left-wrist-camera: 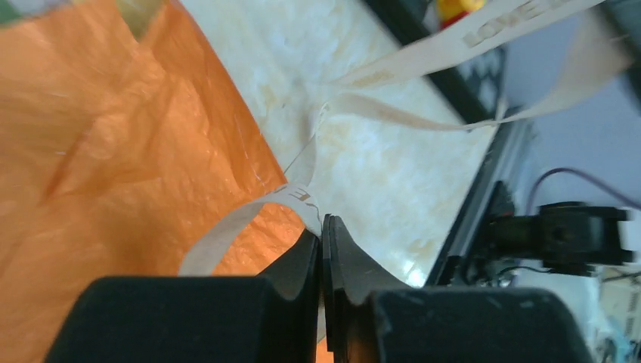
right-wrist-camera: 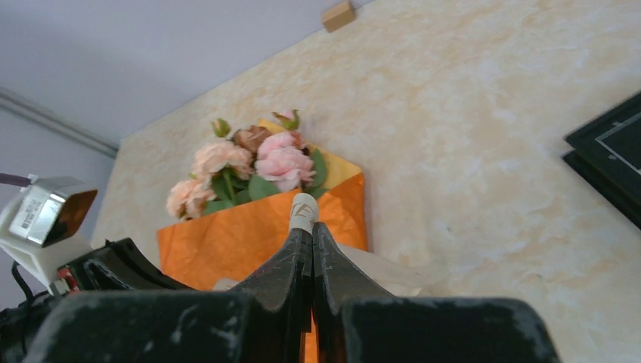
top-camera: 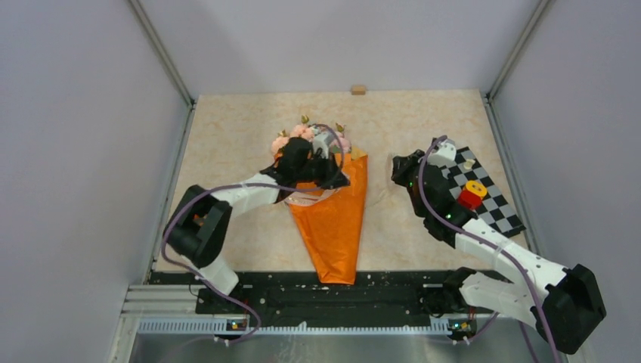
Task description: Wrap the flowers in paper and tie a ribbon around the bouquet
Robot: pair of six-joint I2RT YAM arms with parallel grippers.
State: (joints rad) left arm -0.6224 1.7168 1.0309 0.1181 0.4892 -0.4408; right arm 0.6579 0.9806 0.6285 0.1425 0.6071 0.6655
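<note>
Bouquet [top-camera: 332,219]: lies flat in the middle of the counter [top-camera: 227,136]. Seen from above, its long axis runs 12 to 6 o'clock, with pink blooms [right-wrist-camera: 280,159] at 12 and the orange cone tip at 6.
Ribbon [left-wrist-camera: 423,59]: cream strip, pinched by both pairs of jaws.
Left jaws: clamped together on the ribbon over the cone's upper part. A loop leaves their tips toward 10 o'clock, and strands run toward 2.
Right jaws: clamped on a short lettered ribbon end, at 3 o'clock of the blooms.

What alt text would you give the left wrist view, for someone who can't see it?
The left gripper, seen close up, is shut on a cream ribbon beside crinkly orange paper that fills the left side. More strands of it run up and to the right across the pale marbled table.
</note>
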